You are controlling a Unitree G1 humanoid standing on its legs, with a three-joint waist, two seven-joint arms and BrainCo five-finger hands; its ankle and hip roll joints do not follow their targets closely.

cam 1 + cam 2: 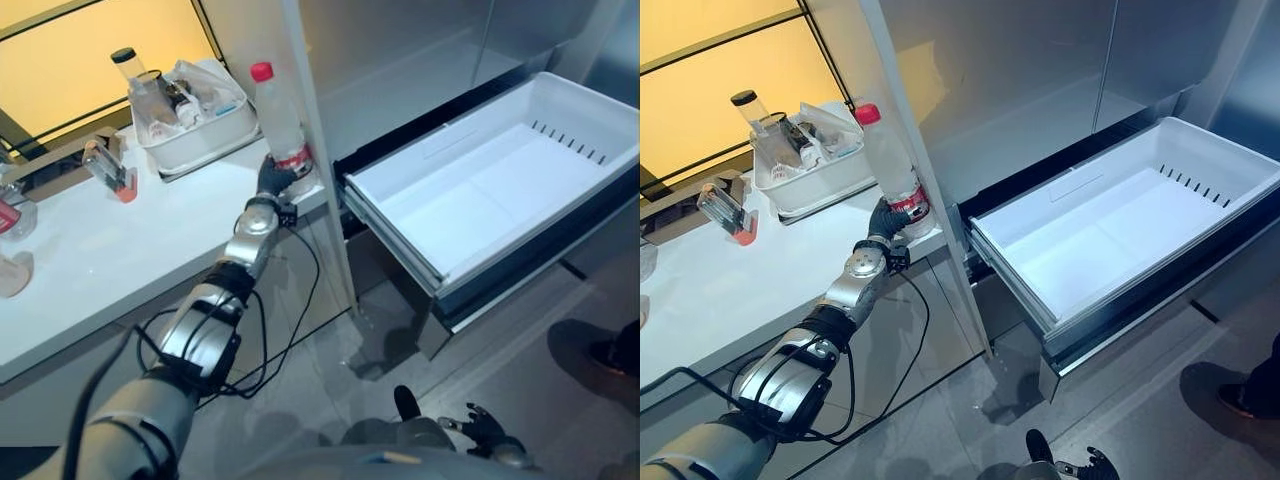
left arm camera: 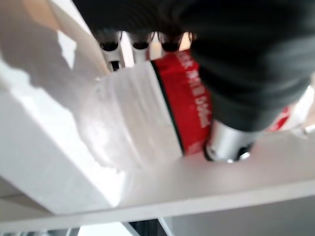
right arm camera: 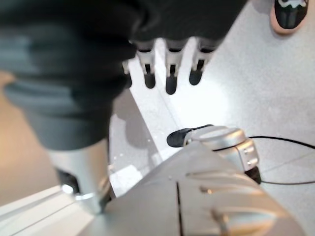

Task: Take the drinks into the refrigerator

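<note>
From the head camera I saw a white desk (image 1: 90, 260) on the left and a refrigerator on the right, with a tall white upright panel (image 1: 315, 150) rising between them. The refrigerator's white drawer (image 1: 500, 180) stood pulled out, nothing in it. A clear drink bottle (image 1: 278, 115) with a red cap and a red label stood upright at the desk's near right corner, just beside the panel. My left robot hand (image 1: 272, 178) reached up to it from below and gripped it low down, at the label; in the left wrist view its fingers (image 2: 140, 42) curled round the far side of the bottle and the thumb pressed the label. Behind the bottle sat a white tray (image 1: 200, 135) crowded with small containers. My right robot hand (image 1: 480, 430) hung low over the grey floor, its fingers (image 3: 171, 69) hanging straight and loose, holding nothing. A person's dark shoe (image 1: 610, 355) showed on the floor at far right.
</note>
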